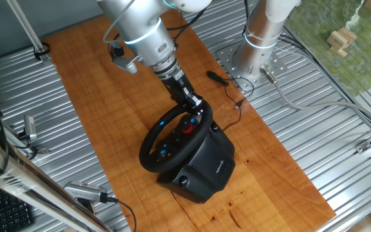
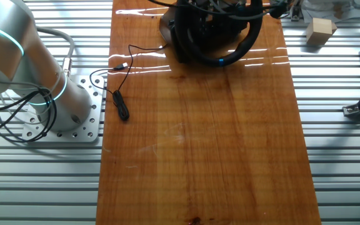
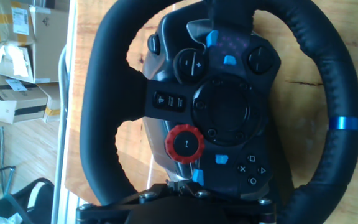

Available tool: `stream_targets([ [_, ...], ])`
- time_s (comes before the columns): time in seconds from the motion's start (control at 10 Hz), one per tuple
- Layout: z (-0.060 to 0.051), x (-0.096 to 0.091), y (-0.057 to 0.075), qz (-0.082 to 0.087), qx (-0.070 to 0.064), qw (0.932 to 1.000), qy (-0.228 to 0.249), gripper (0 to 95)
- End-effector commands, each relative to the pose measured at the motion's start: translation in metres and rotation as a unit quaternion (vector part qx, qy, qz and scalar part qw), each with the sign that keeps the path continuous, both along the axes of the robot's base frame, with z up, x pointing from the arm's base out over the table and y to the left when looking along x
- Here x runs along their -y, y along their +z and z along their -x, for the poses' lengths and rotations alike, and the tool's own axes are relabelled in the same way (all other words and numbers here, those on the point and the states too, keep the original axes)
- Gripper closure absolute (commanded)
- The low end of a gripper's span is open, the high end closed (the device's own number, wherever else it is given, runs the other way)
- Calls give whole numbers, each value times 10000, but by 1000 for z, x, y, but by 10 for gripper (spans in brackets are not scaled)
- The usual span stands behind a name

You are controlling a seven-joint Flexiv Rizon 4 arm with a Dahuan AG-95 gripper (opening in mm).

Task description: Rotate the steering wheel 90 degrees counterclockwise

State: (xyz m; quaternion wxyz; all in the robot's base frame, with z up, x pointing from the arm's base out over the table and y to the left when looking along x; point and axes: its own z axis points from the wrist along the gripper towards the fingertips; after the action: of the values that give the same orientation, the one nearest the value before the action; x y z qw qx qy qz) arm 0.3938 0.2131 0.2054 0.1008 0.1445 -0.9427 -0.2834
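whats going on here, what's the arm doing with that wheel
A single robot arm has reached down to a black steering wheel that sits on its boxy base on a wooden table. The gripper is at the far upper part of the rim. The hand view looks straight at the hub, with the red dial just below and left of it and the blue rim stripe off to the right. The jaws are clamped on the rim.

Count: one steering wheel (image 1: 172, 138) on one black base (image 1: 201, 169); one claw (image 1: 197, 106); one wooden worktop (image 1: 108, 109); one wooden block (image 2: 320, 31).
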Motion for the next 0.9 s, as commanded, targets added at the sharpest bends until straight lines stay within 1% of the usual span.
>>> stream_targets([
  [0.1, 0, 4, -4, -22, 43, 10000, 38, 950],
  [0.2, 1, 5, -5, -24, 52, 10000, 52, 950],
  [0.5, 2, 13, -14, -40, 106, 9999, 117, 950],
  [0.9, 2, 17, -25, -40, 175, 9997, 145, 950],
])
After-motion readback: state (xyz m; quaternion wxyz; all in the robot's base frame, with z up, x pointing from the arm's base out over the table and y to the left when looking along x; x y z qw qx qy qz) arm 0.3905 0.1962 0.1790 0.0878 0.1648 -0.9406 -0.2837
